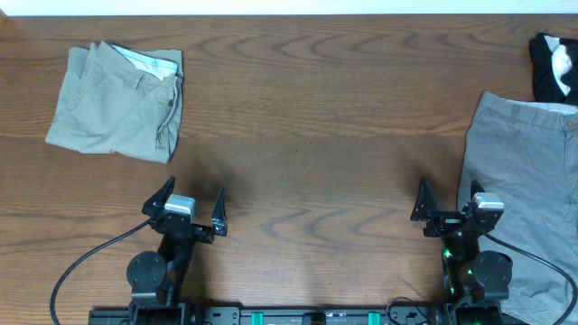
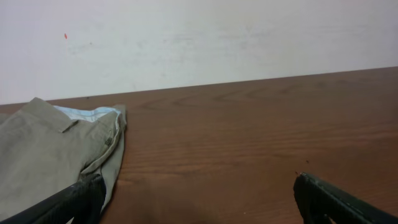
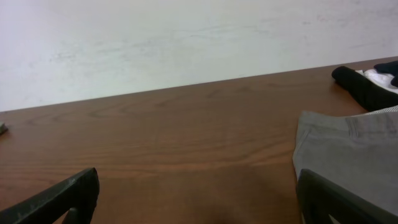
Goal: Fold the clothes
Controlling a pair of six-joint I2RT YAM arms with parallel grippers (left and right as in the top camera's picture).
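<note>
The grey shorts [image 1: 524,171] lie spread flat at the table's right side, running off the right and near edges; their left edge also shows in the right wrist view [image 3: 348,149]. My right gripper [image 1: 449,190] stands open near the front edge, its right finger over the shorts' left edge, and nothing is between the fingers [image 3: 198,186]. Front left, my left gripper [image 1: 195,187] is open and empty above bare wood [image 2: 199,193], far from the grey shorts.
Folded beige-khaki shorts [image 1: 117,99] lie at the back left, with their corner beside my left gripper's left finger [image 2: 50,149]. A black-and-white garment [image 1: 555,68] sits at the back right corner, behind the grey shorts [image 3: 367,84]. A pale wall stands behind the table.
</note>
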